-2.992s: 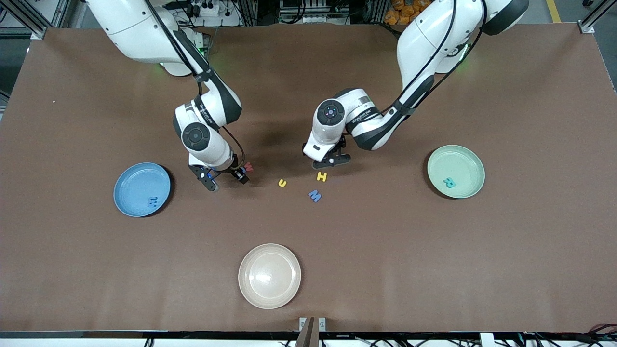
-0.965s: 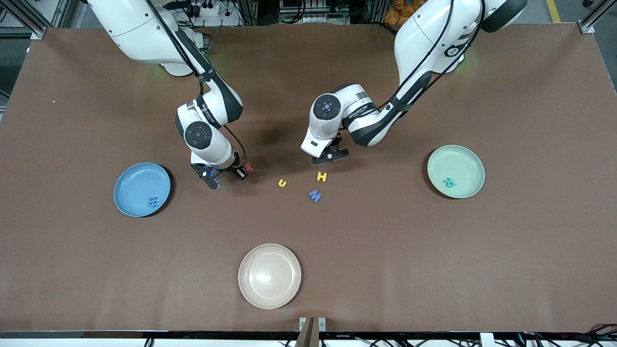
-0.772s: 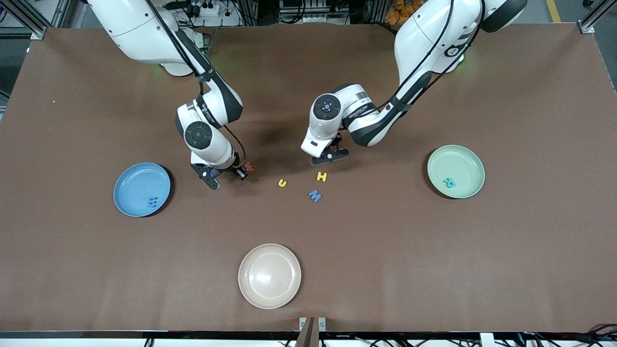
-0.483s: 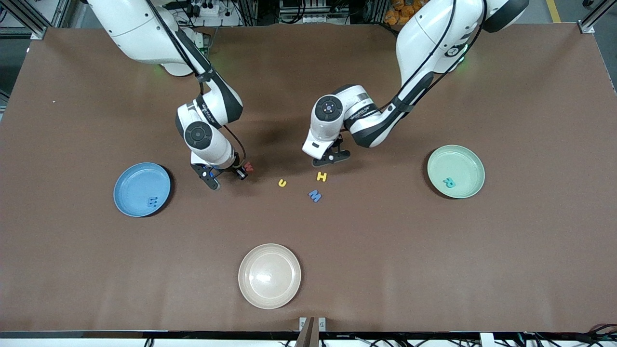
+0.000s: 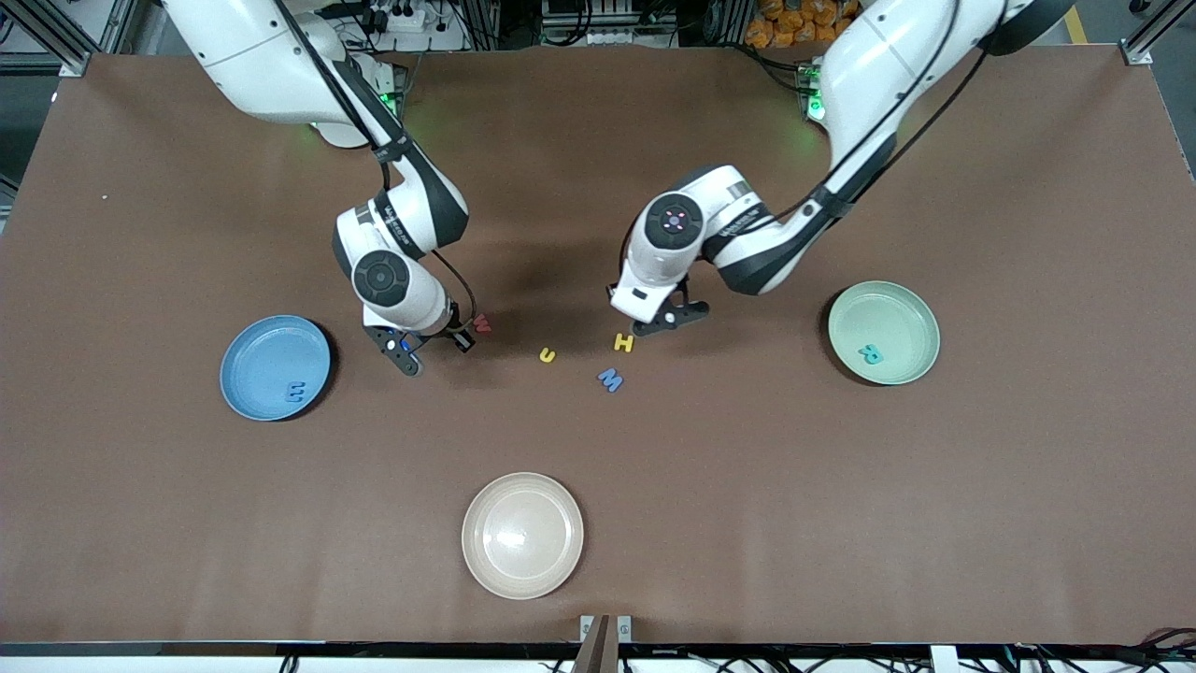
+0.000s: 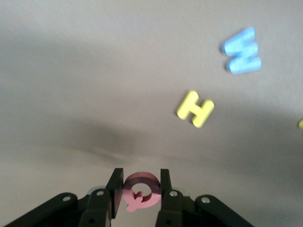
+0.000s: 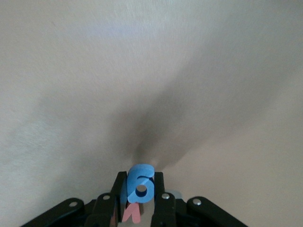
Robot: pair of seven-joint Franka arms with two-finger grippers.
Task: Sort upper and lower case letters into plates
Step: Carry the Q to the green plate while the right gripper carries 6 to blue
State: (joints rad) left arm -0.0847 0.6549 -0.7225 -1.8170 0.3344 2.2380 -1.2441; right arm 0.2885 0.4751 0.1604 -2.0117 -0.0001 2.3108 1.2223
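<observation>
Letters of chunky toy foam are spread near the middle of the brown table (image 5: 841,486). A small yellow "u" (image 5: 548,354), a yellow "H" (image 5: 623,343) and a blue "M" (image 5: 610,379) are seen lying close together, the M nearest the front camera. A red "w" (image 5: 482,323) is seen just beside the right gripper (image 5: 432,343).

A blue letter with a round hole (image 7: 140,185) is held pinched between the narrow fingers of the right gripper, with a pink-red piece just beneath it in the right wrist view. A red ring-shaped letter with a tail (image 6: 140,191) is clamped in the left gripper (image 5: 665,321), which is positioned over the table just beside the yellow H.

A blue letter (image 5: 296,392) is seen in the round blue rimmed plate (image 5: 252,346) toward the right arm's end of the table. A teal letter (image 5: 871,354) is seen in the pale mint green plate (image 5: 911,318) toward the left arm's end. A cream-beige round plate (image 5: 486,561) is placed nearest the front camera.
</observation>
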